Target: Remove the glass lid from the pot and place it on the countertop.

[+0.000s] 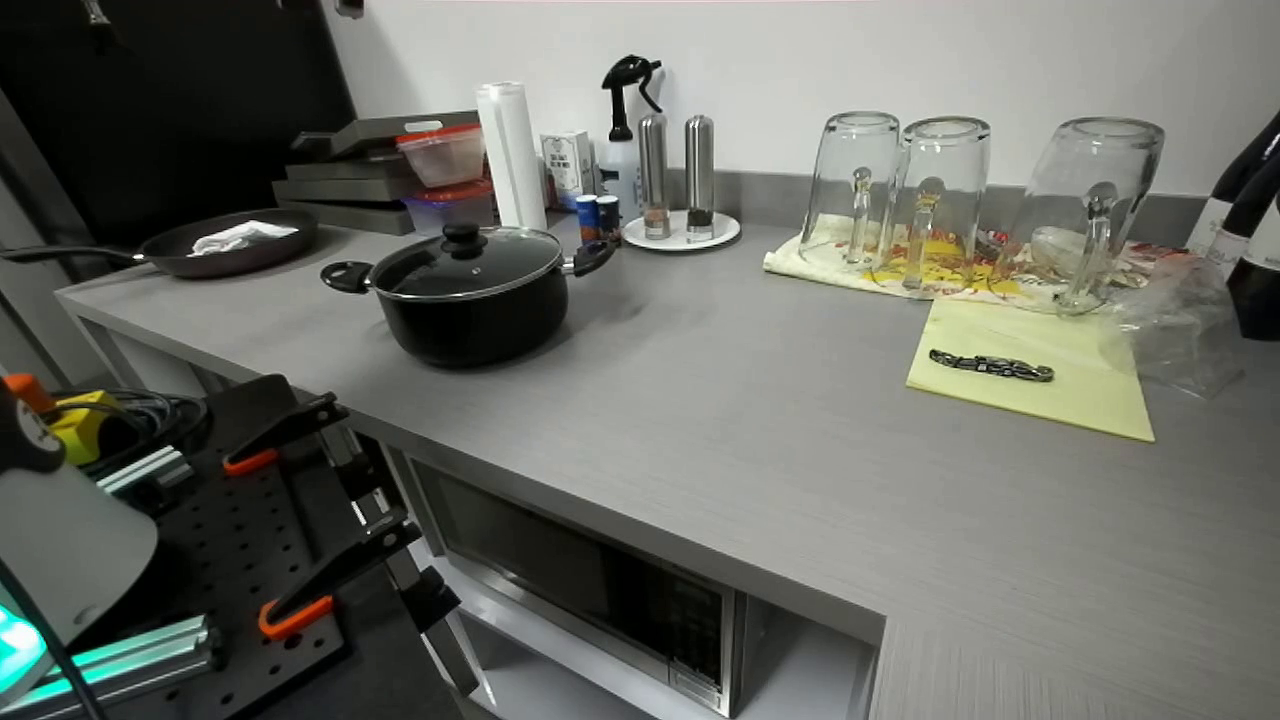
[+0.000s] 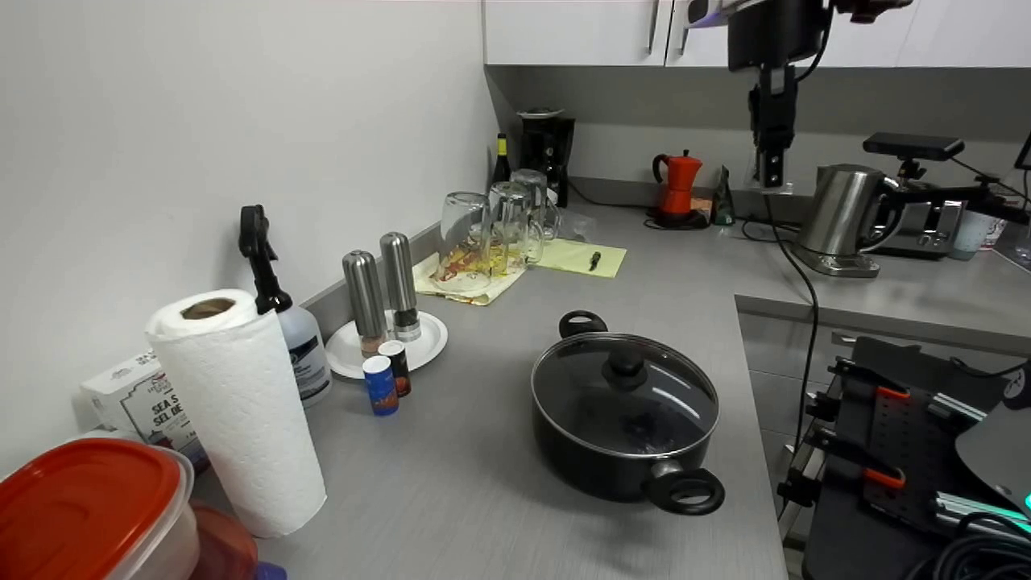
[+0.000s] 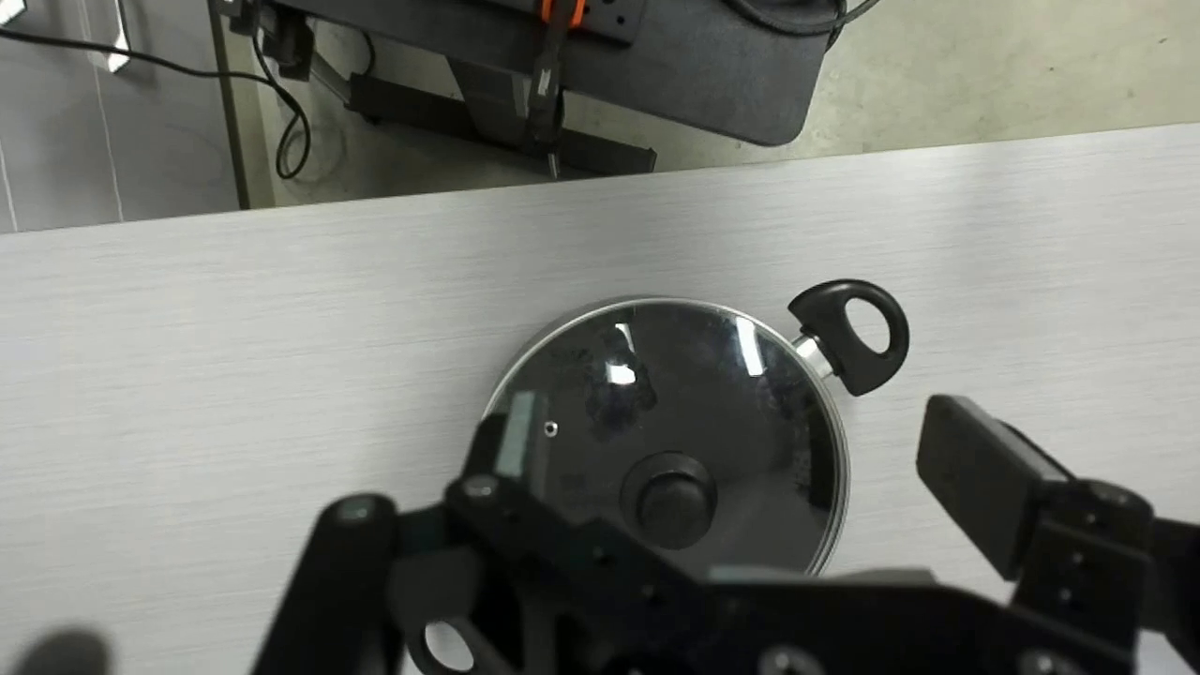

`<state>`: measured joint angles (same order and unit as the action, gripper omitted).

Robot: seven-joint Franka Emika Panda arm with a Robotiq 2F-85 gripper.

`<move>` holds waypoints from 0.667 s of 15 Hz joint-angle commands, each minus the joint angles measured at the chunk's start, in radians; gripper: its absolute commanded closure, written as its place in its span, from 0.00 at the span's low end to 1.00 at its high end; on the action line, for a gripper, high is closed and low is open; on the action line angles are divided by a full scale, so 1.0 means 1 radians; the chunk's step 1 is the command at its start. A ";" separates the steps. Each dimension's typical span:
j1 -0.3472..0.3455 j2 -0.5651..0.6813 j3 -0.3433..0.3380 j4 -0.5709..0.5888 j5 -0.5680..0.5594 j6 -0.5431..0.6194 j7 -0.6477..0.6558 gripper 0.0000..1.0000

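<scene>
The glass lid with its black knob sits on the black pot, closing it. In an exterior view, the lid and pot stand near the countertop's front edge. In the wrist view, the lid shows from above with its knob between the fingers; one pot handle shows at right, the other is partly hidden by the gripper. My gripper is open, fingers wide apart, holding nothing. It also shows in an exterior view, high above the grey countertop, apart from the lid.
Upturned glass mugs stand on a cloth by the wall, with a yellow sheet in front. Two steel grinders on a white plate, a paper towel roll and small shakers stand near the pot. A dark pan lies beyond.
</scene>
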<state>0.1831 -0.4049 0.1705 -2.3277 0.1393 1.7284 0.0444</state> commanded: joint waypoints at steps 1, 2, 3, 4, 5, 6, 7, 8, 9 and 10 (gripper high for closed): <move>-0.006 0.096 0.003 -0.015 -0.019 0.138 -0.040 0.00; -0.007 0.127 0.006 -0.024 -0.028 0.198 -0.041 0.00; -0.005 0.157 0.005 -0.028 -0.026 0.240 -0.048 0.00; -0.004 0.189 0.008 -0.037 -0.034 0.303 -0.049 0.00; -0.002 0.220 0.008 -0.039 -0.036 0.345 -0.055 0.00; 0.000 0.260 0.011 -0.044 -0.043 0.404 -0.057 0.00; 0.002 0.289 0.011 -0.044 -0.042 0.437 -0.063 0.00; 0.005 0.325 0.015 -0.050 -0.047 0.488 -0.065 0.00; 0.006 0.351 0.018 -0.053 -0.057 0.531 -0.063 0.00; 0.010 0.383 0.021 -0.054 -0.056 0.569 -0.066 0.00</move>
<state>0.1844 -0.1028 0.1807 -2.3848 0.1045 2.1971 -0.0054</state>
